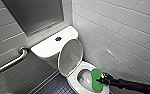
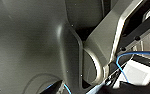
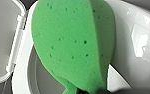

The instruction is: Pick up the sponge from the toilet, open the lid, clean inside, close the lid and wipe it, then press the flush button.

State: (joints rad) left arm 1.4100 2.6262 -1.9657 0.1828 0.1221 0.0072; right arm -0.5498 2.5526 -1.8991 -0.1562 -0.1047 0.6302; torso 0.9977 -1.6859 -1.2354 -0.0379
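our right gripper [image 1: 102,80] is pinched on one end of the bright green, flat, elongated sponge [image 1: 96,79]. the sponge stands out ahead of the fingertips, over the side of the open bowl nearest the hand, in the glossy white ceramic toilet [image 1: 72,80]. the smooth white oval plastic lid [image 1: 70,57] is up and leans back against the rounded rectangular white tank [image 1: 48,48] beyond the gripper, so we judge the step in hand to be cleaning inside the bowl. in the right wrist view the sponge's broad pitted face lies just ahead of the hand, with the white seat rim [image 3: 22,72] beside it. we cannot tell whether the sponge touches the ceramic.

to do this well, we think the flat face, not the thin edge, should be laid against the bowl's inner wall. the press should be light, so the soft sponge bends without slipping out of a pinch that holds one end only. strokes should follow the curve of the bowl below the rim and stop short of the raised lid ahead, so it isn't knocked shut. the small round dark-centred flush button [image 1: 58,38] sits on the tank top, well beyond the gripper, with nothing near it.
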